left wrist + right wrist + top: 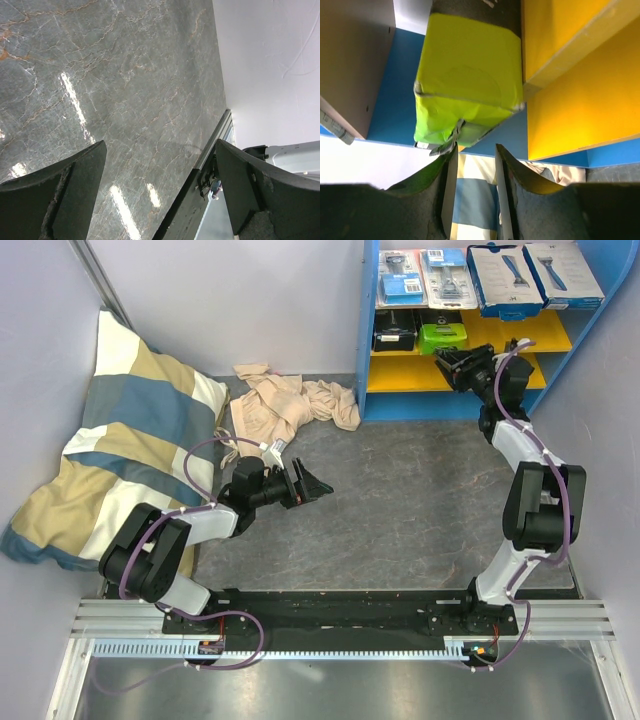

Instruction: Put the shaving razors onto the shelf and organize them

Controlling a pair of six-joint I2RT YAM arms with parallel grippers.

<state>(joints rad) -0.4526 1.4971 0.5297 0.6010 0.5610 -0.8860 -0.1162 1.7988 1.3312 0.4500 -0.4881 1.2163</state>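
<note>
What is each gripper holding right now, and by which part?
Nothing. The left gripper is open over the table. The right gripper has its fingers slightly apart with nothing between, the lime-green-ended box just beyond their tips.

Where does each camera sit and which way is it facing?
Top external: above and behind, looking down on table, shelf, left arm, right arm.
Left wrist: on the left gripper, facing the table; its open fingers show.
Right wrist: on the right gripper, facing the lime-green box on the shelf; its fingers show.
Shared: that box, in top and right wrist.
</note>
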